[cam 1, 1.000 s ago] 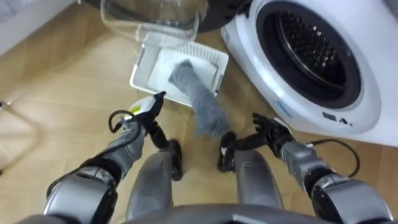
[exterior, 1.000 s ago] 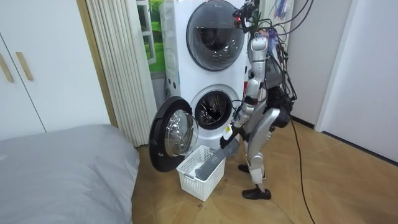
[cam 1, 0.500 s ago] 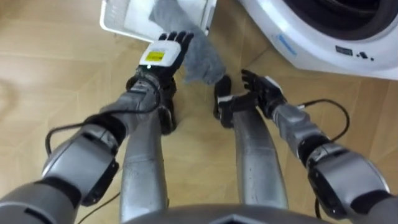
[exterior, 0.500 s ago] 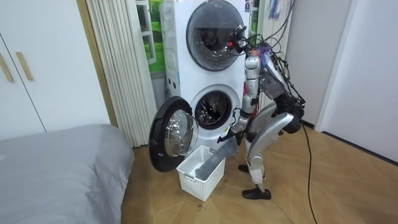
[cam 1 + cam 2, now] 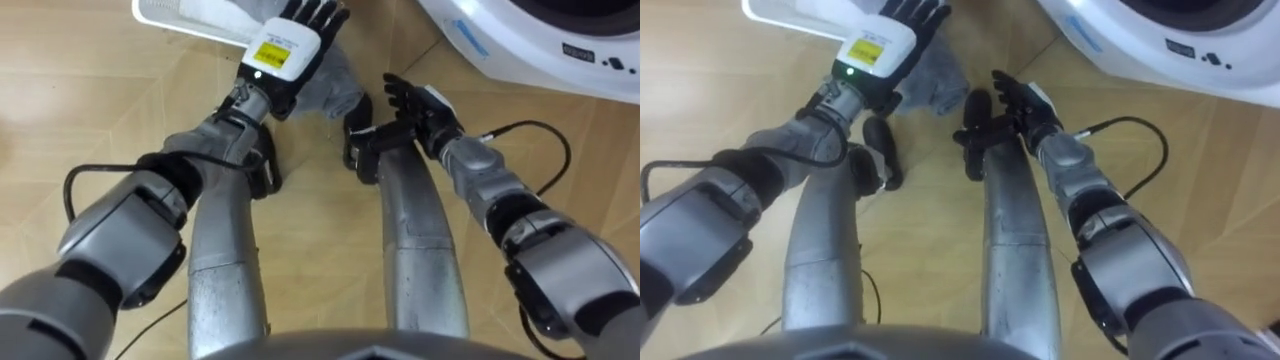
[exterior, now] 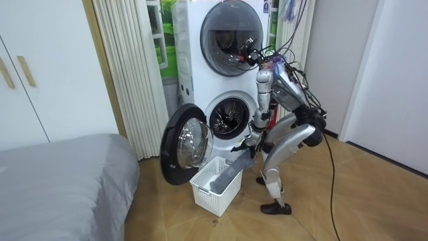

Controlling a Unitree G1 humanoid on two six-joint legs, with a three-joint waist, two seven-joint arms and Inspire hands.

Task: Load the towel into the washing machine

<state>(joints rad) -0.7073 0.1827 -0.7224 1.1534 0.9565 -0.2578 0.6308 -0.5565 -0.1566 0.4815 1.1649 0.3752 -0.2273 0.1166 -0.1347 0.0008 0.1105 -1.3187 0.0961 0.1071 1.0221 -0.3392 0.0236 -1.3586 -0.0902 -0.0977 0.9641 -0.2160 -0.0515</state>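
Note:
A grey towel [image 5: 335,88] hangs out of a white laundry basket [image 5: 185,12] onto the floor in front of my feet. My left hand [image 5: 285,50], with a yellow label on its back, reaches over the towel's upper part with straight fingers and is open. My right hand [image 5: 415,100] hovers just right of the towel with its fingers spread, open, holding nothing. The washing machine [image 5: 545,40] shows at the upper right. In the room view I bend forward before the lower drum [image 6: 226,118], with the basket [image 6: 212,191] and towel [image 6: 231,175] below my hands.
The lower washer's round door [image 6: 182,144] stands open to the room view's left, beside the basket. A second machine [image 6: 231,37] is stacked above. A grey bed [image 6: 67,181] fills the room view's left. Wooden floor [image 5: 90,110] lies around my feet.
I have bent further forward, so the eye views tilted down. My left hand has stretched out over the towel at the basket's edge, and the right hand has come down beside it.

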